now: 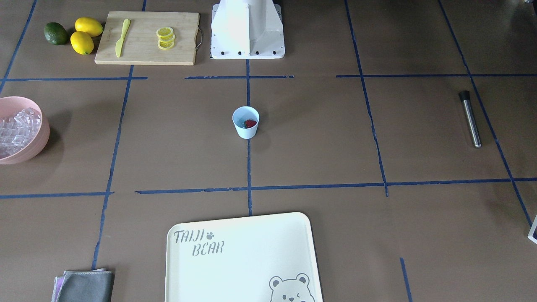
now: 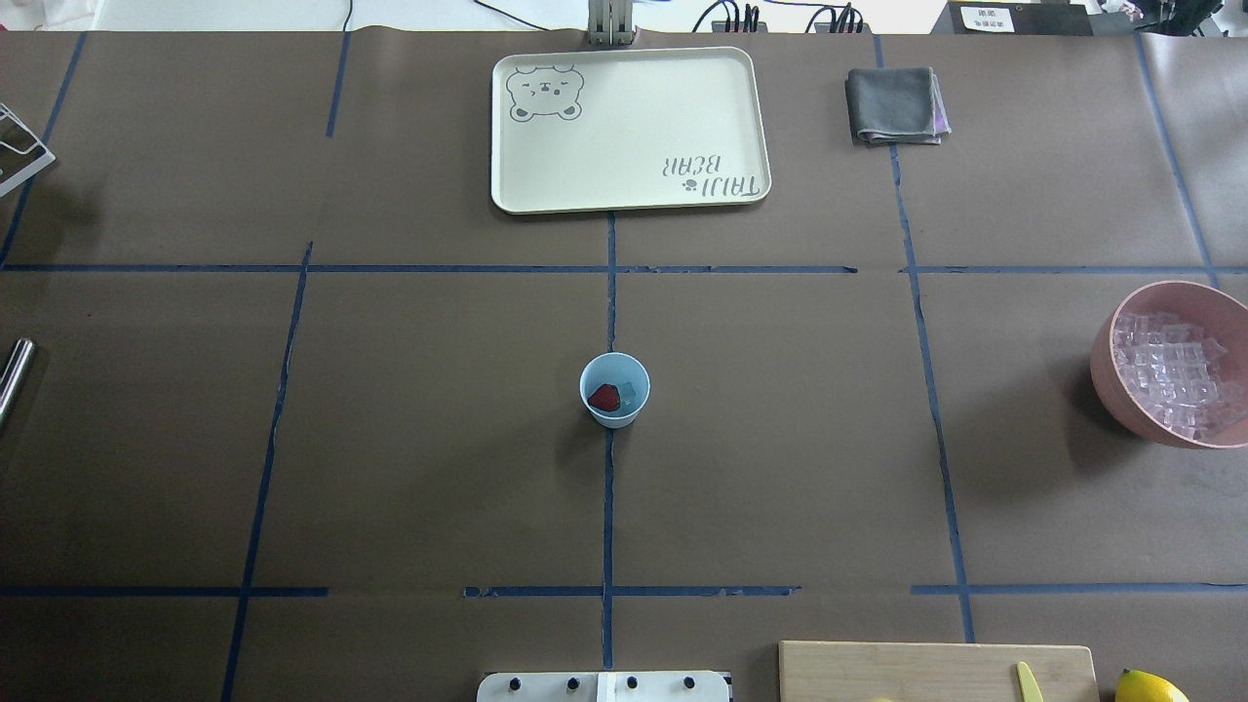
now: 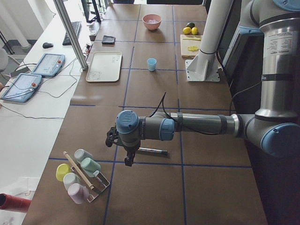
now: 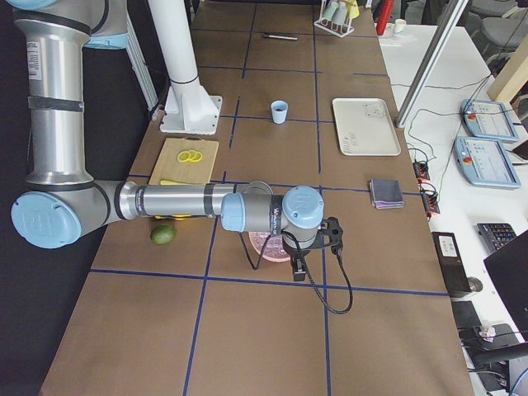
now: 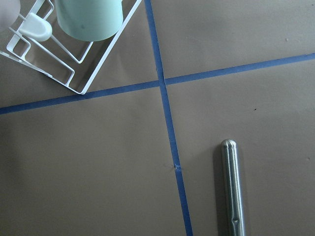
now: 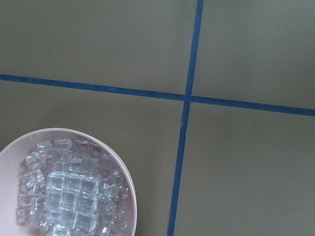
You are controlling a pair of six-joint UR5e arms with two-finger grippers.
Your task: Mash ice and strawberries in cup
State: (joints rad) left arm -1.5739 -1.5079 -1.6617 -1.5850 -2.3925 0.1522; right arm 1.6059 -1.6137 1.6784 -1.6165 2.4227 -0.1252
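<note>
With a strawberry (image 2: 604, 397) and ice (image 2: 630, 394) already in the pale blue cup (image 2: 614, 390), mashing is judged undone; the muddler (image 1: 470, 118) lies untouched well aside, and both end effectors are open.

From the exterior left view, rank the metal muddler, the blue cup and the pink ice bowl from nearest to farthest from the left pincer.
1. Metal muddler: lying on the table just beside the left pincer, at the near end.
2. Blue cup: mid-table, well beyond the arm.
3. Pink ice bowl: at the far end of the table.
</note>
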